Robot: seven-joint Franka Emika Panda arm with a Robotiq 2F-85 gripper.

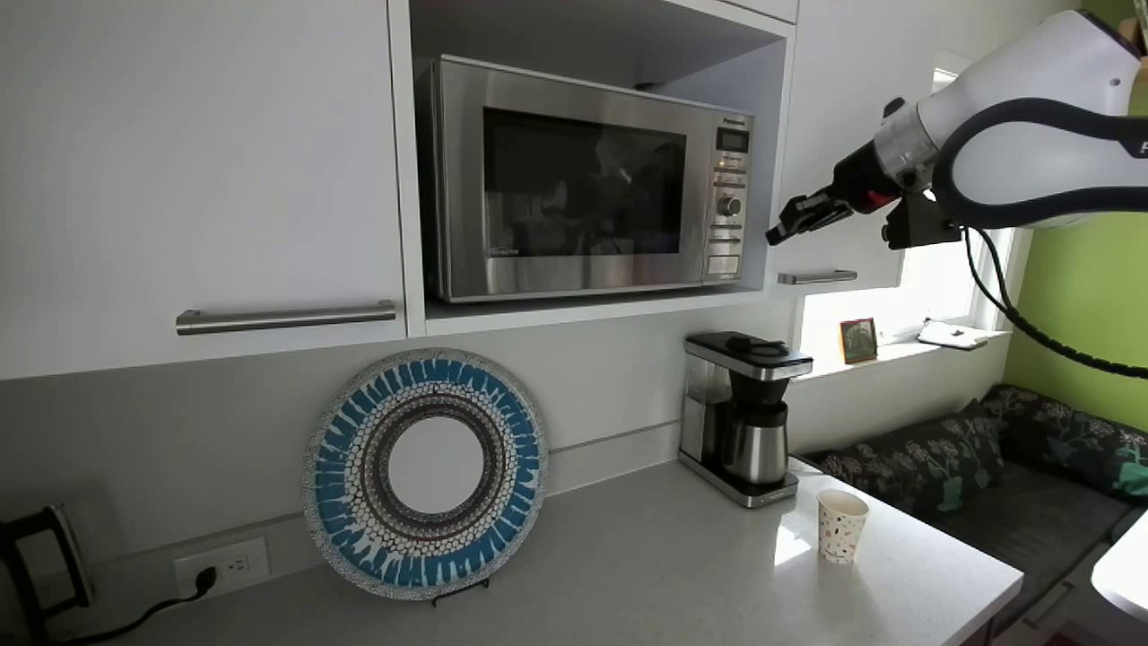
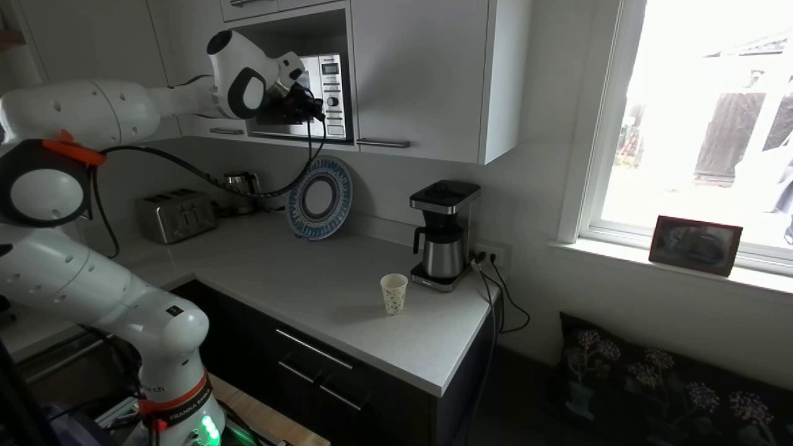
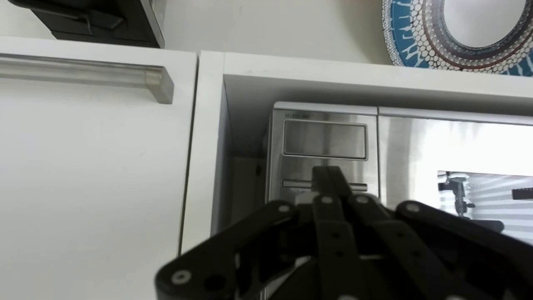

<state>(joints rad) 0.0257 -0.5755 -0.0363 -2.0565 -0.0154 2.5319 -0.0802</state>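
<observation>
My gripper [image 3: 327, 171] is shut, its two black fingertips pressed together with nothing between them. In the wrist view the tips lie over the lower control panel [image 3: 325, 139] of a silver microwave, hiding part of a slim bar-shaped button and what lies behind the fingers. An exterior view shows the gripper [image 1: 778, 235] to the right of the microwave [image 1: 583, 276], pointing toward it, with a visible gap between tips and panel. The microwave [image 2: 334, 118] sits in an open cabinet niche; there the arm's wrist covers part of it and the fingertips cannot be made out.
White cabinet doors with bar handles [image 1: 816, 277] flank the niche. Below, the counter [image 1: 682, 574] carries a coffee maker [image 1: 744, 422], a speckled paper cup [image 1: 841, 529] and a blue patterned round plate [image 1: 511, 449] on a stand. A toaster [image 2: 176, 217] stands farther along. A cable hangs from the arm.
</observation>
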